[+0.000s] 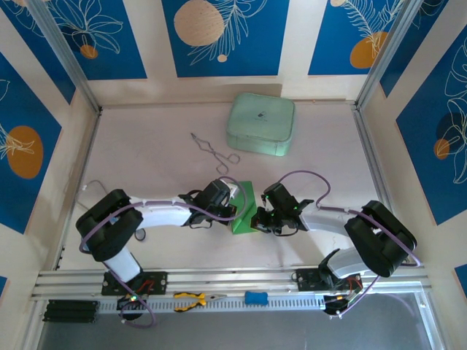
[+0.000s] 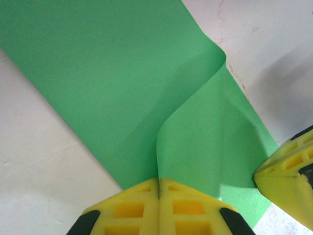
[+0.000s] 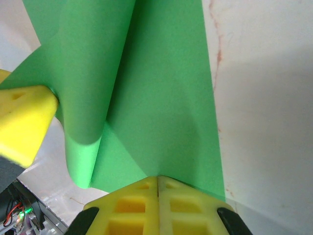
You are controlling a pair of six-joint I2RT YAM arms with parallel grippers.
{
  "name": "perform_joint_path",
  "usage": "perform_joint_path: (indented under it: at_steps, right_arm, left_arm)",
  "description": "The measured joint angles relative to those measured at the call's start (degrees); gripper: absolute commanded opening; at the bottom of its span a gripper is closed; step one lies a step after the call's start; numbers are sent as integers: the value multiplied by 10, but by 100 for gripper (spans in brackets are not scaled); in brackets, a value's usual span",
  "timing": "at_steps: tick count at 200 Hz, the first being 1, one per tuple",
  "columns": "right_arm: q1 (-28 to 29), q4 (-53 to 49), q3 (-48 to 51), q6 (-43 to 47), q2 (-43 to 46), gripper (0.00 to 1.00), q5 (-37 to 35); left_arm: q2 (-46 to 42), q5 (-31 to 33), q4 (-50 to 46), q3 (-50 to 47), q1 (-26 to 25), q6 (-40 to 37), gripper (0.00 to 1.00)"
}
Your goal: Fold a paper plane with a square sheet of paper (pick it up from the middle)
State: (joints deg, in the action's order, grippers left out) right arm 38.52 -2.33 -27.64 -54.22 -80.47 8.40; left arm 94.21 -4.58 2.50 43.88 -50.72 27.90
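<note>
The square sheet of paper (image 2: 107,78) lies on the table (image 1: 146,153) between the 2 tools, well short of the mint-green case (image 1: 261,124) beyond them. It is partly lifted, with 1 flap curling over in a soft, uncreased roll.

The left gripper (image 2: 159,188) has its yellow pads pressed together, and the flap's free edge runs straight into the seam between them, so it appears to be pinching that edge. The rest of the sheet spreads out ahead of it and to its left. The right gripper (image 3: 158,183) is likewise closed, with the green sheet running in at its tips, apparently nipped at the edge. The rolled flap rises ahead of it and to its left, touching the other tool's pad.

The paper looks very light, thin and limp. It bends under its own weight, holds no shape until creased, and would likely tear or crumple under a hard tug. Its smooth face could slip from the pads. The best hold is probably at an edge or corner, with both tools moving together so that the bend stays even.
</note>
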Motion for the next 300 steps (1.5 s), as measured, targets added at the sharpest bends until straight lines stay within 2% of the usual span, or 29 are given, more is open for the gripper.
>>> perform_joint_path:
  at_steps: [300]
  right_arm:
    - [-5,-2,0,2,0,0,2]
  left_arm:
    - [26,8,-5,16,0,-29,2]
